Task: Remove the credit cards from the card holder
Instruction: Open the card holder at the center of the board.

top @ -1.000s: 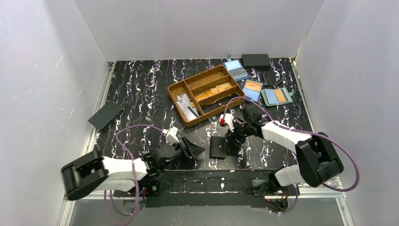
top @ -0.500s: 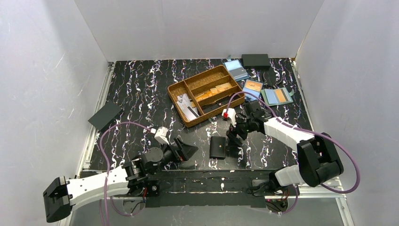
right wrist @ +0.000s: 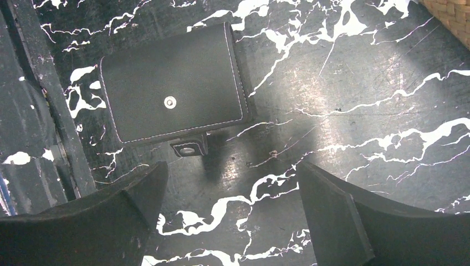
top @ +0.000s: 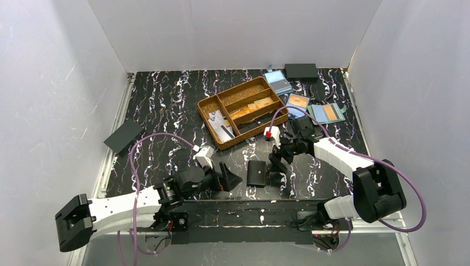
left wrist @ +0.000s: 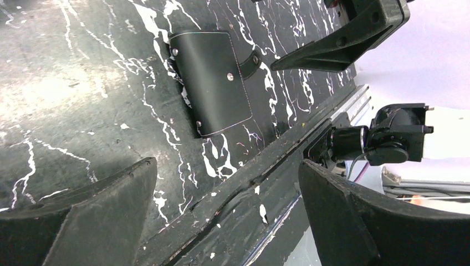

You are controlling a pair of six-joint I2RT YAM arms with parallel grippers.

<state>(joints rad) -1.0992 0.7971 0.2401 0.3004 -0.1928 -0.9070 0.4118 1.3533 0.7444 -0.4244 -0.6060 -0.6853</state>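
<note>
The card holder (top: 255, 173) is a small black bifold lying closed on the marbled table near the front edge. Its snap tab sticks out unfastened on the side towards my right gripper. It also shows in the left wrist view (left wrist: 213, 83) and the right wrist view (right wrist: 174, 105). No cards show in it. A few pale credit cards (top: 220, 124) lie in the brown tray. My left gripper (top: 227, 177) (left wrist: 226, 166) is open and empty just left of the holder. My right gripper (top: 275, 165) (right wrist: 231, 166) is open and empty just right of it, near the tab.
A woven brown tray (top: 265, 83) with orange-tan cards stands behind the holder. Blue holders (top: 298, 104) (top: 278, 82), a grey-green bifold (top: 327, 113) and a black box (top: 301, 71) lie at the back right. A flat black piece (top: 124, 136) lies at the left. White walls enclose the table.
My left arm has lifted its gripper a little. My right gripper has shifted slightly. The holder has not moved.
</note>
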